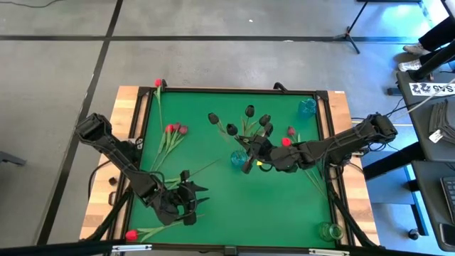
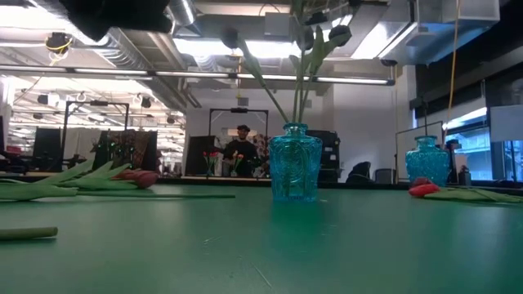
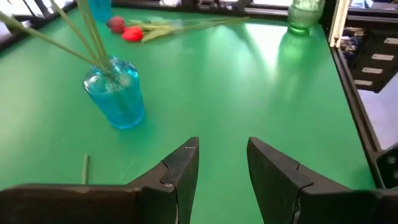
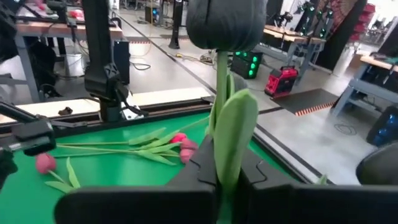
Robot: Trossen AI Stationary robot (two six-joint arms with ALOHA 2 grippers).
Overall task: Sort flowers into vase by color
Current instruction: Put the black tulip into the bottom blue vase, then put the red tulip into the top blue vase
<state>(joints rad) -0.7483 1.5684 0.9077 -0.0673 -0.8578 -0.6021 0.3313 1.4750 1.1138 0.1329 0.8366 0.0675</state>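
At worktop centre, the right claw (image 1: 250, 158) gripped a near-black tulip (image 4: 224, 25) by its stem beside the blue vase (image 1: 238, 159). Left claw (image 1: 186, 201), at seven o'clock, gaped empty. Red tulips (image 1: 170, 129) lay at ten o'clock. Risk: crowded stems could deflect insertion, tipping the vase.

The high view looked straight down; the low view faced level across, sharing the blue glass vase (image 1: 238, 159) (image 2: 295, 162) beside the right gripper (image 1: 250, 157).

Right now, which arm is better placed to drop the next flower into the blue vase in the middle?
Right. The right gripper already clamps a black tulip beside the blue vase; the left gripper is open, empty and farther off.
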